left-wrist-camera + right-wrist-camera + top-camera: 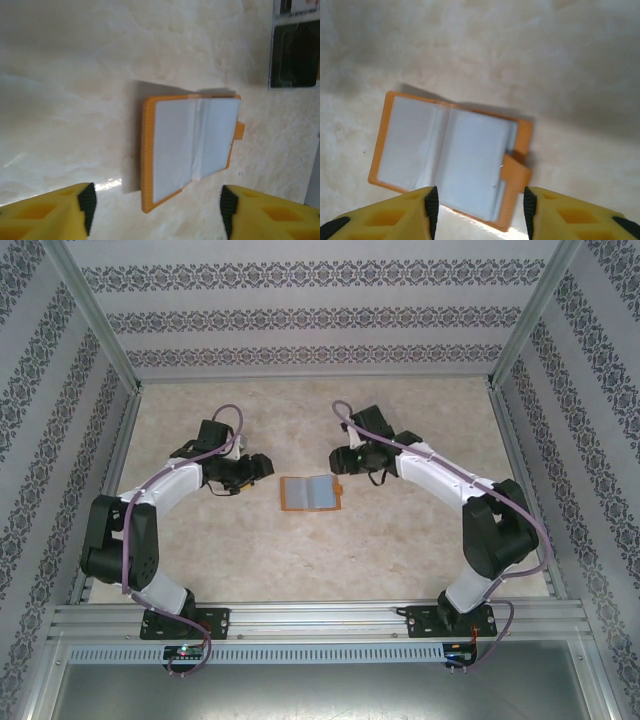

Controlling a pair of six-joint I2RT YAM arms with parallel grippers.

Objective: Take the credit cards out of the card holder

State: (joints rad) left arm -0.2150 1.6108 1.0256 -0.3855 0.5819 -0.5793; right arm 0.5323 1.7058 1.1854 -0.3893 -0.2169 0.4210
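The card holder lies spread open on the table between the two arms, orange with pale grey-blue pockets facing up. Its tab sticks out on the right side. The credit cards are hidden; no card shows in the pockets. My left gripper hovers just left of the holder, and in the left wrist view it is open, with the card holder ahead of the fingertips. My right gripper sits just right of and behind the holder. It is open above the card holder, whose near edge shows between the fingers.
The table is pale marble-patterned, fenced by metal rails and patterned walls. A dark blocky shape stands beyond the holder in the left wrist view, apparently part of the other arm.
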